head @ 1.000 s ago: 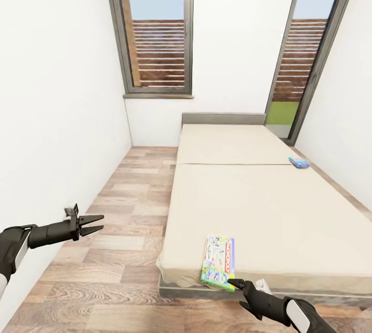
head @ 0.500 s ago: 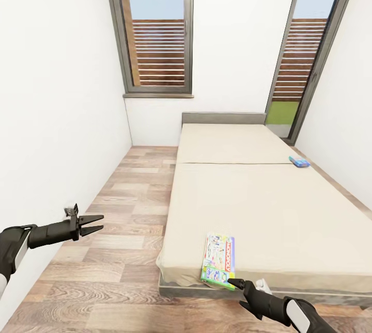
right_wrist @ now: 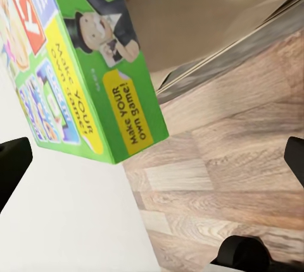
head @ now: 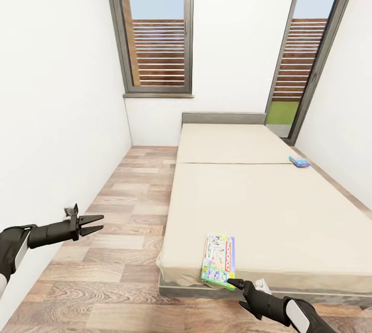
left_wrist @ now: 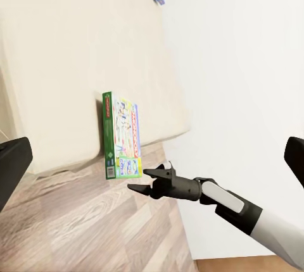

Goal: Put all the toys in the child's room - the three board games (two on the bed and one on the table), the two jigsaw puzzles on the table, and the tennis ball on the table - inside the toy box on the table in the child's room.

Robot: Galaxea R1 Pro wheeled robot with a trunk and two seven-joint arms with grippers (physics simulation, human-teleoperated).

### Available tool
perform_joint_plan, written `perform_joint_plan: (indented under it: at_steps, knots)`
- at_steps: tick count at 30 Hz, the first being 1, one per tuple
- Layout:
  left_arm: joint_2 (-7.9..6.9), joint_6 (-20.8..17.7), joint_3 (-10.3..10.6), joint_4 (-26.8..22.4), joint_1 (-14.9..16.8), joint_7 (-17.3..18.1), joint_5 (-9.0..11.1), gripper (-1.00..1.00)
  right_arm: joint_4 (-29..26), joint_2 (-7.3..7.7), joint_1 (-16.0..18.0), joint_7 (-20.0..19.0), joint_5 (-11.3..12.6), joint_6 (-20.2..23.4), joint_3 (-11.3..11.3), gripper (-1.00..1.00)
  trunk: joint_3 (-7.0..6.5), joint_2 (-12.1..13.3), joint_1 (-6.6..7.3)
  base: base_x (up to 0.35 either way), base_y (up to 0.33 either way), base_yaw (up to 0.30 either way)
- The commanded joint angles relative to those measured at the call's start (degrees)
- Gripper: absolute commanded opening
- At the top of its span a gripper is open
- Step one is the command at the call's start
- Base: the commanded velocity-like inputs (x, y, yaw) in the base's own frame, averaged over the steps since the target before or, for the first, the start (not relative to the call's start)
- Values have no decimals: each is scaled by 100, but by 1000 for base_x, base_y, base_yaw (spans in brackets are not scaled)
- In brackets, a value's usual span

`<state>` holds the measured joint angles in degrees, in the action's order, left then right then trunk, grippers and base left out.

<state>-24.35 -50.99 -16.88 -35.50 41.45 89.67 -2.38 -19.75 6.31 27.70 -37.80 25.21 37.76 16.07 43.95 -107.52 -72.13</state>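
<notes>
Nearest, the right claw [head: 233,284] hangs spread open just off the overhanging corner of the flat green-edged Monopoly box [head: 219,261]. It looks light, stiff and slick: pinch that corner. The left claw [head: 95,223] gapes empty; the small blue box [head: 298,162] lies far up the beige bed [head: 289,219].

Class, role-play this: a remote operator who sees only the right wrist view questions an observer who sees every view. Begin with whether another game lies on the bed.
Operator: Besides the Monopoly box, is another game on the bed?
Observer: Yes, a small blue box lies near its far right edge.
Operator: Where is the left gripper?
Observer: The left gripper is open above the wood floor, beside the wall.
</notes>
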Motion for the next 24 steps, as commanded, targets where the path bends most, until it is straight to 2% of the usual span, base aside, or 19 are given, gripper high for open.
perform_joint_plan:
  at_steps: [1,14,24]
  knots:
    - [1,-60,-8,-1,3,33,-26,100,0,-3,4,-7,4,36,29,100,5,-2,1,0,0,0]
    - [8,-60,-8,-1,3,33,-23,100,-2,-7,6,-58,-4,18,28,100,5,-2,1,0,0,0]
    - [9,-60,-8,-1,3,33,-25,100,-2,-7,6,-192,-7,-259,20,100,5,-2,1,0,0,0]
